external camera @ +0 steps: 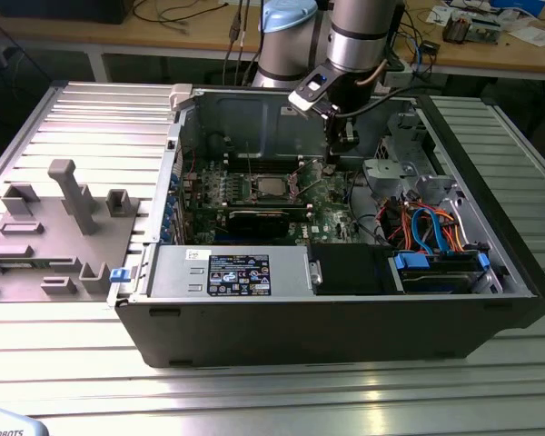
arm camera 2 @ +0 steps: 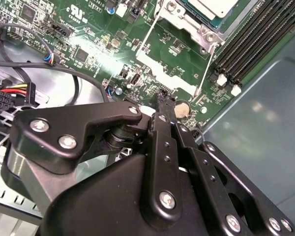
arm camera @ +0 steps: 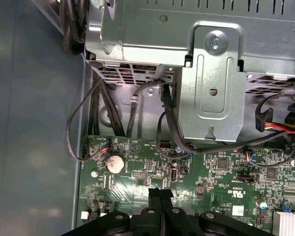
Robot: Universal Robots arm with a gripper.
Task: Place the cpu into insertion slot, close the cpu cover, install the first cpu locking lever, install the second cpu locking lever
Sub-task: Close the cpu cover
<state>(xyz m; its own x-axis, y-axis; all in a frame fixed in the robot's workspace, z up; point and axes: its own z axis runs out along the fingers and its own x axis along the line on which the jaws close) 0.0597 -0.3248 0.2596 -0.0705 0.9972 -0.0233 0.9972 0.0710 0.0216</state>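
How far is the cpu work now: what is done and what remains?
Done: the cpu lies in the insertion slot. In hand: nothing; the shut gripper hovers over the board by the coin battery. Left: the cpu cover is still open; both wire levers look unlatched.

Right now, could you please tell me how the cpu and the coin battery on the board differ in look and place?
The cpu is square; the coin battery is round. The cpu is clearly larger than the coin battery. The coin battery lies right by the tips of the gripper; the cpu sits farther off from them. Both have silvery tops and sit on the green circuit board.
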